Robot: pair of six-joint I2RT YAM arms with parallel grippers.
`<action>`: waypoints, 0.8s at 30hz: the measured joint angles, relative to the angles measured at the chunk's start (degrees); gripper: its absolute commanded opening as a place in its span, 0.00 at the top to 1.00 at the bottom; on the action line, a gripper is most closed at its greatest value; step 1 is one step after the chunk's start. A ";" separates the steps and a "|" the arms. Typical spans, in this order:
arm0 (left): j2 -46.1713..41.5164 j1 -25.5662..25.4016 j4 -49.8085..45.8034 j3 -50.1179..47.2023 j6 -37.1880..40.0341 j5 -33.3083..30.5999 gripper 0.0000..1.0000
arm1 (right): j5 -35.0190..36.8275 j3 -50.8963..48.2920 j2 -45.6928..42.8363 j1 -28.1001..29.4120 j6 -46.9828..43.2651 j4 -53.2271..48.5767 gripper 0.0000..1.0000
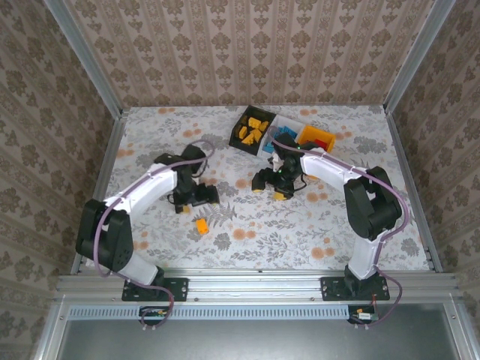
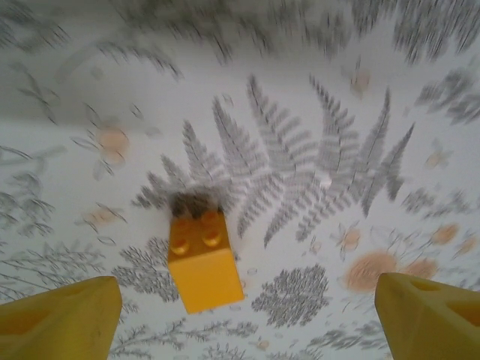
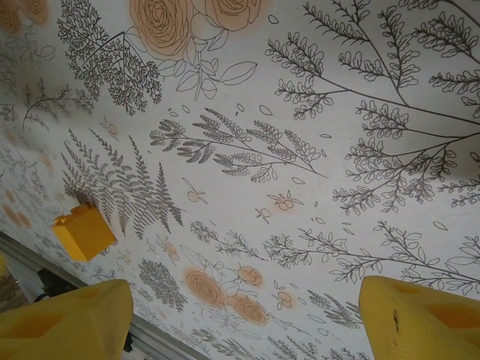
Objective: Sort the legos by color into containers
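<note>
Orange-yellow brick (image 2: pixel 202 262): loose on bench (image 1: pixel 300 232), just nearer than left hand.
Left hand (image 2: pixel 247 289): fingers spread wide, empty, above brick.
Right hand (image 3: pixel 244 300): fingers spread wide, empty, right of centre.
Black bin (image 1: pixel 235 131): far centre, orange-yellow bricks (image 1: pixel 255 131) inside.

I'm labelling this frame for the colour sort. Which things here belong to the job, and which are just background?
Job: loose orange-yellow brick; black bin holding orange-yellow bricks; white bin; orange-yellow bin; left gripper and right gripper, both open.

Background: floral table cover; patterned walls; metal frame.
</note>
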 measured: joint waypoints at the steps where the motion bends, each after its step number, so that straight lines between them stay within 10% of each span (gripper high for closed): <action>1: 0.81 -1.11 0.04 -0.39 -0.44 -0.02 0.14 | 0.02 0.00 0.00 0.00 -0.13 -0.09 0.19; 14: 4.68 -5.03 2.27 -6.05 -6.54 -0.13 0.24 | 0.26 -1.05 -1.55 -0.02 -2.01 -1.57 0.19; 24: 9.01 -3.45 6.21 -7.65 -7.67 0.09 0.54 | 0.94 -1.99 -2.36 -0.24 -2.97 -2.86 0.19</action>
